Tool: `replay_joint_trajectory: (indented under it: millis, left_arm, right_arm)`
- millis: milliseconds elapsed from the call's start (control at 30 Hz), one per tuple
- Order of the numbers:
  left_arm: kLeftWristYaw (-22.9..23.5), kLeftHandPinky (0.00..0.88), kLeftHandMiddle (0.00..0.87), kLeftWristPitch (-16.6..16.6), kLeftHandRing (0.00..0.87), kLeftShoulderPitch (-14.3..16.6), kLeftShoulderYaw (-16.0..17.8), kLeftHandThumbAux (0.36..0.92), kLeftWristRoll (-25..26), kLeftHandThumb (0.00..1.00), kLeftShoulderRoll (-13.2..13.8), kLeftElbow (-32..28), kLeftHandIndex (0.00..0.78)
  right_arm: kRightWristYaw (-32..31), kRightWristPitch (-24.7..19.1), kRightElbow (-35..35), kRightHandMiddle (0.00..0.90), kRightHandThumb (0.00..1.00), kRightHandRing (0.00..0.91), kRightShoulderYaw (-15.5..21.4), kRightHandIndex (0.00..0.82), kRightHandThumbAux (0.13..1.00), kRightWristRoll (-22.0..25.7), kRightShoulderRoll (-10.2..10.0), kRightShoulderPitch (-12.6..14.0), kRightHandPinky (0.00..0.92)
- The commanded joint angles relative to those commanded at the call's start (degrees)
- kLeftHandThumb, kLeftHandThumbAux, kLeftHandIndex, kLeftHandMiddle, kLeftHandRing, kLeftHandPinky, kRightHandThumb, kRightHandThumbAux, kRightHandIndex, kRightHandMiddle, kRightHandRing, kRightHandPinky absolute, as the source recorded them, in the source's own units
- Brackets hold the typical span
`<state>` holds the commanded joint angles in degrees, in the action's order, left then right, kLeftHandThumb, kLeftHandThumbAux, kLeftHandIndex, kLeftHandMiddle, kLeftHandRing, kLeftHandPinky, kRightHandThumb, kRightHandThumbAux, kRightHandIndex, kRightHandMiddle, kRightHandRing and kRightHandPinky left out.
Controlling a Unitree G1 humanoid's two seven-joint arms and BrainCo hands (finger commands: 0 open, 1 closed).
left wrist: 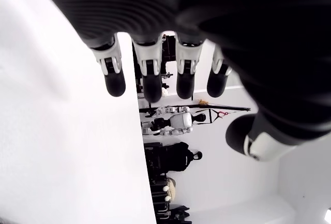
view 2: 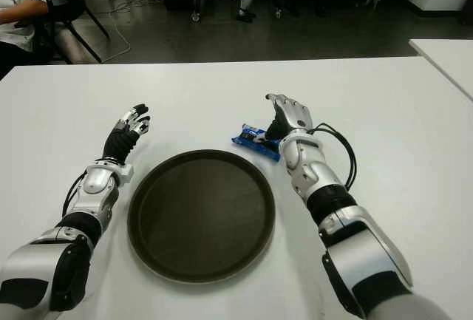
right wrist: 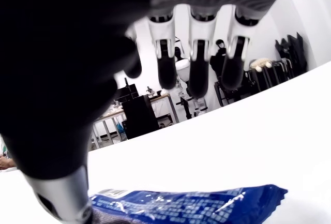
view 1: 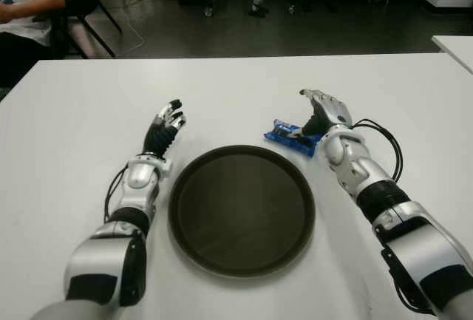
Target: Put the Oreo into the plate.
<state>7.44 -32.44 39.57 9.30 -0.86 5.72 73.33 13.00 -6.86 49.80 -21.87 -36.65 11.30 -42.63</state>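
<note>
The Oreo pack is a blue packet lying on the white table just past the far right rim of the dark round plate. My right hand is directly beside and over the pack's right end, fingers spread and curved above it, not closed on it. In the right wrist view the blue Oreo pack lies under the open fingers. My left hand shows to the left of the plate, fingers relaxed and holding nothing.
A person in a white shirt sits on a chair beyond the table's far left corner. Another white table edge shows at the far right. Cables run along my right forearm.
</note>
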Motion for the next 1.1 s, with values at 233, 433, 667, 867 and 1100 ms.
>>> replay_joint_trajectory:
  millis: [233, 433, 667, 867, 1100]
  left_arm:
    - [-1.12, 0.076, 0.113, 0.12, 0.086, 0.08, -0.6, 0.513, -0.87, 0.142, 0.09, 0.01, 0.042]
    - [-0.72, 0.069, 0.101, -0.05, 0.076, 0.07, -0.62, 0.527, -0.65, 0.147, 0.07, -0.03, 0.036]
    - [-0.92, 0.073, 0.103, -0.24, 0.078, 0.07, -0.68, 0.534, -0.69, 0.144, -0.02, -0.06, 0.038]
    - [-0.77, 0.069, 0.093, -0.32, 0.07, -0.01, -0.65, 0.52, -0.63, 0.145, 0.06, -0.03, 0.029]
    - [-1.85, 0.065, 0.096, -0.4, 0.068, 0.09, -0.92, 0.519, -1.03, 0.141, -0.06, 0.09, 0.03]
  right_arm:
    - [-0.46, -0.27, -0.24, 0.071, 0.0, 0.089, 0.11, 0.105, 0.806, 0.31, 0.06, -0.03, 0.116]
    - [-0.77, -0.72, -0.48, 0.056, 0.0, 0.064, 0.04, 0.105, 0.831, 0.14, 0.15, -0.13, 0.087]
    - [-1.7, -1.1, -0.65, 0.04, 0.0, 0.048, -0.16, 0.081, 0.83, 0.03, 0.3, -0.31, 0.073]
    - [-2.57, -0.65, -0.82, 0.025, 0.0, 0.032, -0.05, 0.069, 0.832, 0.3, 0.48, -0.35, 0.057]
    - [-2.86, -0.46, -0.92, 0.012, 0.0, 0.018, 0.18, 0.065, 0.82, 0.65, 0.51, -0.29, 0.048]
